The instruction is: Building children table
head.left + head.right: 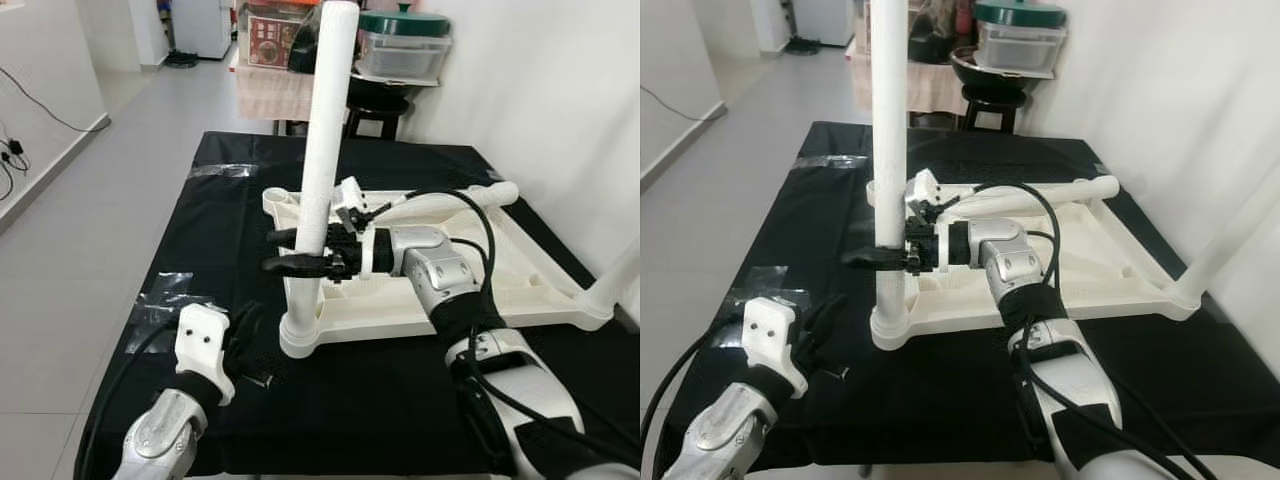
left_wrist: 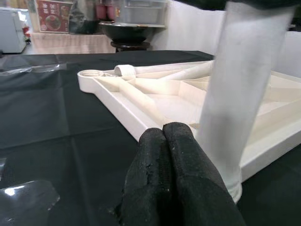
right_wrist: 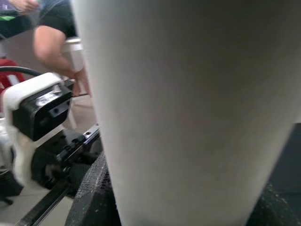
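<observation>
Head views: right gripper [image 1: 285, 250] clenched around upright white leg [image 1: 325, 150], seated in corner socket of upturned tabletop [image 1: 520, 290] on black counter [image 1: 130, 330]. Left wrist view: left gripper [image 2: 171, 141] pressed shut, empty, just beside leg's foot. Right wrist view: leg close between fingers [image 3: 89, 188]. Step, probably: seating leg; next likely needs a firm twist or push home.

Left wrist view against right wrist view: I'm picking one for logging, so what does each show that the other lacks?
Left wrist: the upturned white tabletop on the black cloth, a loose leg lying on it, and the left gripper shut beside the corner socket.
Right wrist: a person's leg behind, and the left wrist's camera housing.
Both: the upright white table leg.
</observation>
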Motion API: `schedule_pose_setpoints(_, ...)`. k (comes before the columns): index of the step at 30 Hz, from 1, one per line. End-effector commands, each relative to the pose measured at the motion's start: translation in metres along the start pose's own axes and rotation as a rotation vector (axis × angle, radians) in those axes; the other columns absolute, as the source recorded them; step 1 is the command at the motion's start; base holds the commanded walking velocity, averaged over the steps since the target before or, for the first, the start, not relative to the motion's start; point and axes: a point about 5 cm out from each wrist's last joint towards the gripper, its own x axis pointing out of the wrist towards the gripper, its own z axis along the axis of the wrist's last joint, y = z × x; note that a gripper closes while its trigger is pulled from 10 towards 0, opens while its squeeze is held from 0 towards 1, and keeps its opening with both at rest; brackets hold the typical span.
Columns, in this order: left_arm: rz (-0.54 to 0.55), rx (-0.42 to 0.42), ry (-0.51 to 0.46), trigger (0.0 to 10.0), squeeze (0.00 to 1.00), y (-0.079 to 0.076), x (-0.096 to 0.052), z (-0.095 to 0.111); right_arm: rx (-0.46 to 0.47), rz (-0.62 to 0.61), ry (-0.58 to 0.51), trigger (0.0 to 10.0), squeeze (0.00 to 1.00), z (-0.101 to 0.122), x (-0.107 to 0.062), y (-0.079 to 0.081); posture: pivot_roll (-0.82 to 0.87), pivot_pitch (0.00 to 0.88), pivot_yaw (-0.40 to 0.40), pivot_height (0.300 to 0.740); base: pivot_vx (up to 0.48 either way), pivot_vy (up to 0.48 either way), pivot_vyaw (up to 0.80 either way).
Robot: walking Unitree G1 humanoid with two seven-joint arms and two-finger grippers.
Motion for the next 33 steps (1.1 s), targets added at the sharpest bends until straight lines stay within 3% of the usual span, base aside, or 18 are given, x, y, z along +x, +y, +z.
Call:
schedule_pose_setpoints(1,0.000,-0.008,0.014,10.0,0.00,-0.003,-0.001,-0.002,0.000,0.027,-0.014,0.0,0.00,0.001,-0.003,0.000,0.09,0.000,-0.111,0.740,0.000,0.000,0.00)
schedule_pose_setpoints(8,-0.001,-0.011,0.013,10.0,0.00,-0.002,-0.003,-0.002,-0.003,-0.106,-0.002,0.0,0.00,-0.019,-0.016,0.004,0.07,0.000,-0.105,0.740,0.000,0.000,0.00)
schedule_pose_setpoints(9,-0.001,-0.012,0.014,10.0,0.00,-0.002,-0.004,-0.002,0.014,-0.192,0.021,0.0,0.00,-0.029,-0.016,0.005,0.07,0.000,-0.105,0.740,0.000,0.000,0.00)
schedule_pose_setpoints(10,-0.001,-0.010,0.015,10.0,0.00,0.000,-0.005,-0.001,0.037,-0.443,0.073,0.0,0.00,-0.048,-0.008,0.007,0.06,0.000,-0.103,0.740,0.000,0.000,0.00)
schedule_pose_setpoints(11,-0.001,-0.010,0.015,10.0,0.00,0.000,-0.005,-0.001,0.037,-0.443,0.073,0.0,0.00,-0.048,-0.008,0.007,0.06,0.000,-0.103,0.740,0.000,0.000,0.00)
schedule_pose_setpoints(12,-0.001,-0.008,0.017,10.0,0.00,0.002,-0.006,-0.001,0.106,-0.713,0.077,0.0,0.00,-0.069,0.003,0.024,0.05,0.000,-0.095,0.740,0.000,0.000,0.00)
schedule_pose_setpoints(14,-0.002,-0.005,0.025,10.0,0.00,0.007,-0.005,-0.003,-0.203,-0.925,0.096,0.0,0.00,-0.047,0.001,0.044,0.03,0.000,-0.086,0.740,0.000,0.000,0.00)
schedule_pose_setpoints(16,-0.002,-0.005,0.025,10.0,0.00,0.007,-0.005,-0.003,-0.203,-0.925,0.096,0.0,0.00,-0.047,0.001,0.044,0.03,0.000,-0.086,0.740,0.000,0.000,0.00)
schedule_pose_setpoints(18,-0.003,-0.009,0.026,10.0,0.00,0.007,-0.002,-0.004,-0.180,-0.793,0.146,0.0,0.00,-0.056,0.011,0.045,0.04,0.000,-0.092,0.740,0.000,0.000,0.00)
schedule_pose_setpoints(23,0.007,-0.004,0.025,10.0,0.00,0.007,0.000,-0.006,-0.075,-0.655,0.171,0.0,0.00,-0.065,0.022,0.038,0.05,0.000,-0.105,0.740,0.000,0.000,0.00)
schedule_pose_setpoints(24,0.011,-0.004,0.024,10.0,0.00,0.007,0.000,-0.006,-0.050,-0.623,0.164,10.0,0.00,-0.063,0.023,0.036,0.05,0.000,-0.108,0.740,0.000,0.000,0.00)
schedule_pose_setpoints(25,0.013,-0.005,0.024,10.0,0.00,0.007,0.001,-0.006,-0.034,-0.607,0.160,10.0,0.00,-0.061,0.024,0.035,0.05,0.000,-0.109,0.740,0.000,0.000,0.00)
schedule_pose_setpoints(26,0.013,-0.005,0.023,10.0,0.00,0.006,0.001,-0.006,-0.018,-0.531,0.133,10.0,0.36,-0.056,0.024,0.035,0.05,0.000,-0.110,0.740,0.000,0.000,0.00)
schedule_pose_setpoints(27,0.013,-0.005,0.023,10.0,0.00,0.006,0.001,-0.006,-0.018,-0.531,0.133,10.0,0.36,-0.056,0.024,0.035,0.05,0.000,-0.110,0.740,0.000,0.000,0.00)
schedule_pose_setpoints(28,0.013,-0.005,0.023,10.0,0.00,0.006,0.001,-0.006,-0.006,-0.458,0.109,10.0,1.00,-0.050,0.025,0.034,0.05,0.000,-0.110,0.740,0.000,0.000,0.00)
schedule_pose_setpoints(30,0.011,-0.006,0.023,10.0,0.00,0.005,0.001,-0.006,-0.037,-0.303,0.055,10.0,1.00,-0.034,0.025,0.040,0.06,0.000,-0.109,0.740,0.000,0.000,0.00)
schedule_pose_setpoints(32,0.011,-0.006,0.023,10.0,0.00,0.005,0.001,-0.006,-0.037,-0.303,0.055,10.0,1.00,-0.034,0.025,0.040,0.06,0.000,-0.109,0.740,0.000,0.000,0.00)
schedule_pose_setpoints(33,0.010,-0.008,0.023,10.0,0.00,0.005,0.001,-0.006,-0.088,-0.186,0.025,10.0,1.00,-0.024,0.021,0.044,0.06,0.000,-0.107,0.740,0.000,0.000,0.00)
